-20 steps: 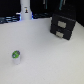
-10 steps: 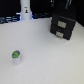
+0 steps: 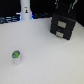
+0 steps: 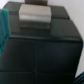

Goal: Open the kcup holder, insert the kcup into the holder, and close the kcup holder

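The kcup [image 3: 16,55], a small white pod with a green and blue top, stands on the white table toward the exterior view's left. The kcup holder [image 3: 64,26], a black box with pale front handles, sits at the exterior view's back right with its drawers pushed in. My gripper [image 3: 65,8] is a dark blur just above and behind the holder, and its teal fingertips can be made out. In the wrist view the holder's black top [image 4: 42,50] fills the picture, with one pale handle [image 4: 35,16] beyond it. Nothing shows between my fingers there.
A tall white bottle-shaped thing [image 3: 25,11] with a dark mark stands at the back, left of the holder. White tabletop [image 3: 47,62] stretches between the kcup and the holder. A teal shape [image 4: 5,25] sits at the wrist picture's edge.
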